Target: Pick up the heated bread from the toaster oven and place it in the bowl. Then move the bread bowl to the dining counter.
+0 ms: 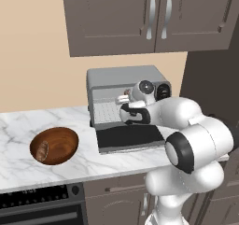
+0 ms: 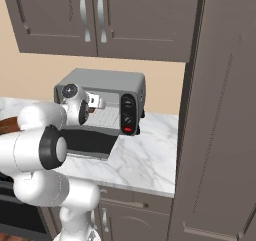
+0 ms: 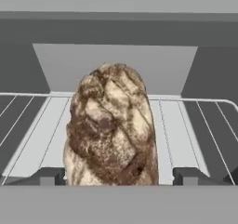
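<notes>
Filling the near field of the hand view, the heated bread (image 3: 110, 128) lies on the wire rack (image 3: 195, 121) inside the toaster oven (image 1: 122, 77), its mottled tan and dark brown crust rising between the two dark fingertips (image 3: 49, 175) of the gripper (image 3: 116, 176). One tip stands on each side of the loaf with the jaws spread apart around it; whether the pads already touch the crust I cannot tell. From the left base view, the white arm (image 1: 196, 140) reaches across the lowered dark glass door (image 1: 128, 136) and puts the hand at the oven mouth, so the arm's own bulk covers much of the opening and only a small piece of the loaf can be made out. One toaster oven stands on the marble worktop (image 1: 18, 126), with a black side panel carrying a red button (image 2: 128, 129) facing the right base view. One dark reddish-brown wooden bowl (image 1: 63, 142) sits well apart from the oven on the same worktop, and a second bread piece (image 1: 42, 150), brown with pale stripes, rests against its inner wall. Dark brown wall cabinets (image 1: 140, 14) hang above the oven, and a tall cabinet (image 2: 220, 115) closes the worktop beside it. Below the bowl, a range front (image 1: 42, 198) with a knob shows under the counter edge.
</notes>
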